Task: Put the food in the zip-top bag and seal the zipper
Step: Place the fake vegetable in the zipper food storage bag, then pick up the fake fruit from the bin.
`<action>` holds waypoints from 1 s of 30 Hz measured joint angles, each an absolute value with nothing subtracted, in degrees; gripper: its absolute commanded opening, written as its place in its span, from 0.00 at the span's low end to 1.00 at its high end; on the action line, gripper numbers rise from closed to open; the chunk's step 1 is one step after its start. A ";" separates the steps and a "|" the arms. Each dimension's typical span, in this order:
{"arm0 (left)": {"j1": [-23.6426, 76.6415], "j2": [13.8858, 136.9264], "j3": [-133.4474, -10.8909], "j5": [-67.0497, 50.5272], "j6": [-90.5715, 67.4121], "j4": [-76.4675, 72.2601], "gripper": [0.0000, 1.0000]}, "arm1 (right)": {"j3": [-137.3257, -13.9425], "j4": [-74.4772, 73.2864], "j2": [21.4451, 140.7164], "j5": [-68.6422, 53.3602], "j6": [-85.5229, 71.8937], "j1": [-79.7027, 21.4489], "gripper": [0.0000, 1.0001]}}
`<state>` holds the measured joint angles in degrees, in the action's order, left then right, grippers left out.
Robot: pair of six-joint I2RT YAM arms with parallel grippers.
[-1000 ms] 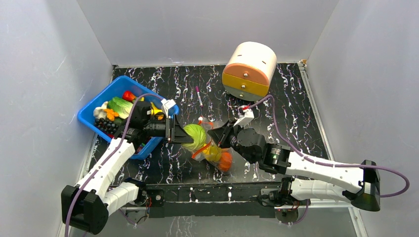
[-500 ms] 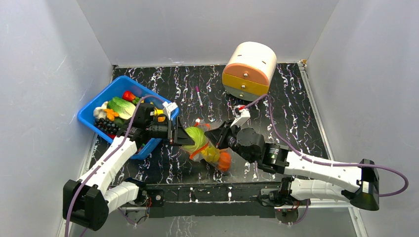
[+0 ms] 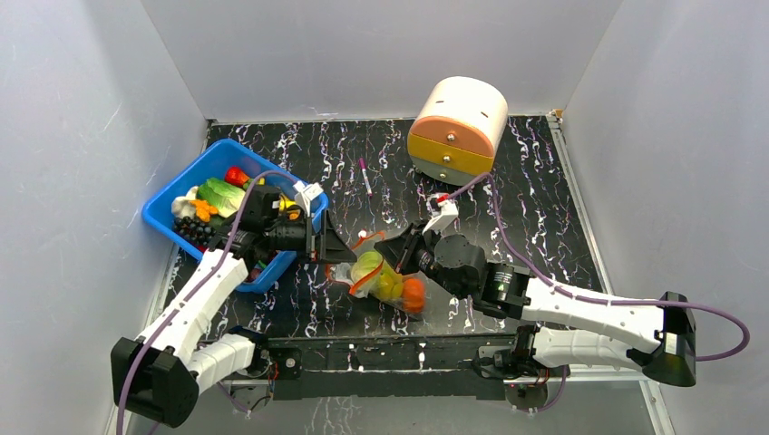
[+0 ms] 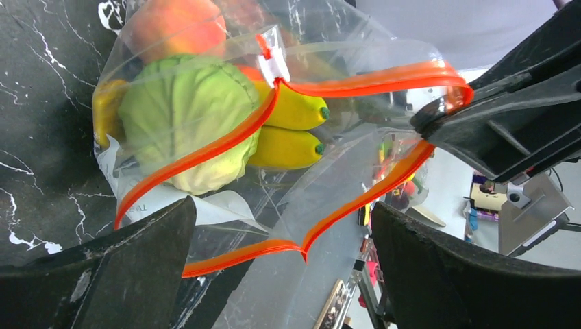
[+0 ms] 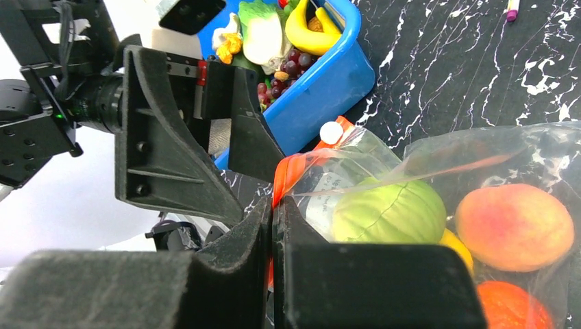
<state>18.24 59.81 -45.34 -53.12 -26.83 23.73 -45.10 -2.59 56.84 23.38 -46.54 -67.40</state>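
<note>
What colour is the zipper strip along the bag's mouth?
Red-orange. The zipper shows best in the left wrist view.

I see the blue bin [image 3: 186, 177] just behind my left pincer [image 3: 337, 246], on its outer side. Beyond both pincers, a pink pen [image 3: 365, 176] lies on the black marbled table [image 3: 544, 199]. Well past my right pincer [image 3: 394, 246] stands a round cream drawer unit [image 3: 458, 127] with orange and yellow fronts.
</note>
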 measured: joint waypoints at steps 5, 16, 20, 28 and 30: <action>18.24 59.18 -49.04 -51.18 -26.81 25.78 0.91 | -45.10 -2.79 56.82 23.42 -46.41 -67.40 0.00; 18.26 52.75 -61.36 -35.66 -27.03 31.35 0.79 | -47.68 -9.10 53.15 26.28 -43.03 -67.40 0.00; 18.31 52.25 -63.77 -23.53 -26.74 34.37 0.68 | -47.68 -9.65 50.28 26.65 -42.92 -67.40 0.00; 18.35 57.41 -64.51 2.98 -27.99 37.74 0.58 | -45.19 -10.17 45.65 26.55 -43.55 -67.40 0.00; 18.35 59.24 -64.38 7.79 -28.56 37.26 0.58 | -44.58 -10.59 44.86 26.33 -43.66 -67.40 0.00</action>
